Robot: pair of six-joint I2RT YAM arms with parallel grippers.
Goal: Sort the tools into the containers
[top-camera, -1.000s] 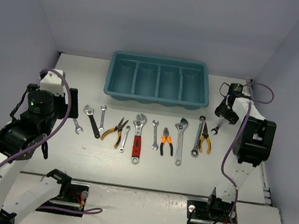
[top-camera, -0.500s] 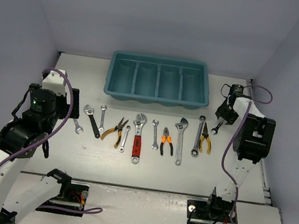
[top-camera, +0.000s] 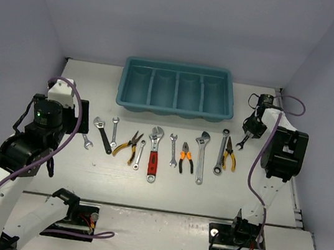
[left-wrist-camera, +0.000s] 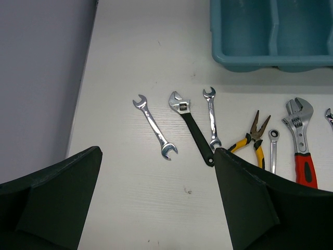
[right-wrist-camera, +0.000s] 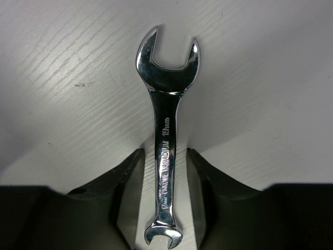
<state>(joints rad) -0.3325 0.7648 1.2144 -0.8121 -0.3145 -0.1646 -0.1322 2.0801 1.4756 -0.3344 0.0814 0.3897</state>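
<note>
- Now that the right gripper has come down a touch over the last second, its fingers straddle the shank of the small spanner. A sliver of table shows on either side, so it's released, not clamped yet.
- The spanner hasn't shifted in the overhead view. It lies flat on the table at the right end of the tool row, just beside the yellow-handled pliers. It's near the right end of the tray but apart from it.
- My read: approach is basically done and the pinch is the step in hand. Nothing is sorted yet; all four tray compartments are bare.
- Spanner look: polished chrome, double open-ended. The larger end points away from the wrist and the small end sits back between the fingers. "CHROME VANADIUM" is stamped along the shank.
- It's thin, flat and slick. I'd expect the grip to land on the narrow shank edges low to the table, so it could pivot or slip on the lift.
- Left gripper: spread wide, empty, hanging high over the left end of the row, barely moved. Below it are a short spanner and the black-handled adjustable wrench, both untouched.
</note>
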